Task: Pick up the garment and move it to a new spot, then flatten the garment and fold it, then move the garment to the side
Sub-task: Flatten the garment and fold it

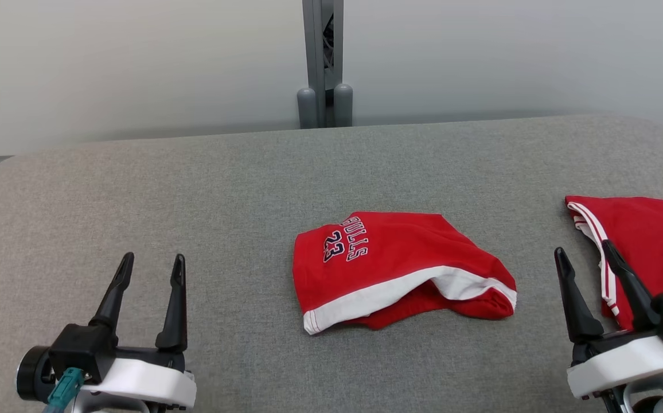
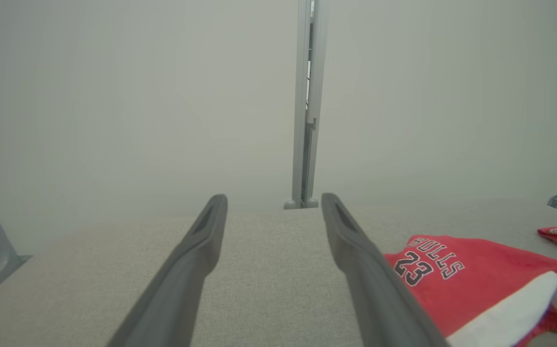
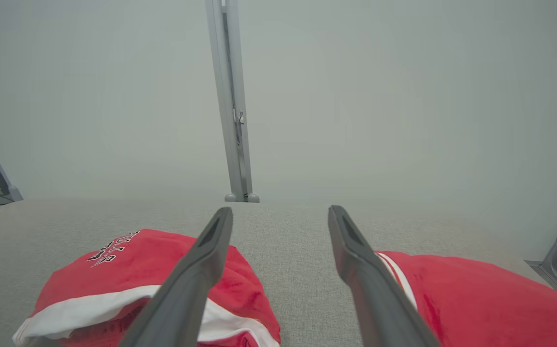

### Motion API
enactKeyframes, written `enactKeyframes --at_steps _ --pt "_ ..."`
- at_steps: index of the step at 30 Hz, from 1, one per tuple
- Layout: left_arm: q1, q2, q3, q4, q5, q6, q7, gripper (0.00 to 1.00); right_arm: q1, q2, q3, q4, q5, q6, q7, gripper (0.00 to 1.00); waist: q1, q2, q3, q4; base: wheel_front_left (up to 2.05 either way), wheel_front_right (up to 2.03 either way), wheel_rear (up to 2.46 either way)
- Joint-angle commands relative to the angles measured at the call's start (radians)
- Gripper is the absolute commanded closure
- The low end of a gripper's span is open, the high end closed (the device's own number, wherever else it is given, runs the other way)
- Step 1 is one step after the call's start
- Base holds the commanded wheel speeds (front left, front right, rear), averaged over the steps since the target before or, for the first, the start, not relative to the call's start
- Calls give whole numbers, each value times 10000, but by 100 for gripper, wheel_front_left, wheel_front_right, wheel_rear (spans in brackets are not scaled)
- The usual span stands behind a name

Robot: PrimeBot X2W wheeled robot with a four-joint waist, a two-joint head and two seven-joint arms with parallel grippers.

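Note:
A red garment [image 1: 394, 269] with a white hem and "BULLS 23" lettering lies crumpled in the middle of the grey padded table [image 1: 222, 189]. My left gripper [image 1: 153, 261] stands open at the lower left, well apart from the garment, with nothing between its fingers. In the left wrist view the left gripper [image 2: 273, 200] points over bare table, the garment [image 2: 476, 284] to its right. My right gripper [image 1: 584, 249] is open at the lower right. In the right wrist view the right gripper [image 3: 281, 212] is empty, the garment [image 3: 153, 270] at its left.
A second red garment [image 1: 647, 246] with white stripes lies at the table's right edge, just beyond my right gripper, and appears at the right of the right wrist view. A grey post [image 1: 323, 63] stands behind the table against a pale wall.

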Motion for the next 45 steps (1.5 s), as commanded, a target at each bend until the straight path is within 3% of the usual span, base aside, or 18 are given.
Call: enactKeyframes --at_steps 1,10,28,37,45 --pt "197 32 6 23 -75 41 41 0 241 52 -44 -319 -95 -3 125 0 0 0 -89 -9 0 0 0" --pt "401 148 -55 165 -152 48 165 0 1180 517 -358 -1552 -214 -3 714 0 0 0 -331 -100 0 0 0" --pt "-141 159 -591 55 51 -138 525 0 1156 646 -423 -1558 -54 -3 830 0 0 0 -100 -144 0 0 0" --pt "-985 -421 -1890 1082 -324 -1191 1889 0 778 577 -100 -1311 131 -3 779 0 0 0 537 -564 0 0 0" --pt "-1317 -987 -2325 2509 -1112 -2005 2659 0 486 626 48 -896 279 -3 529 0 0 0 1104 -996 0 0 0"
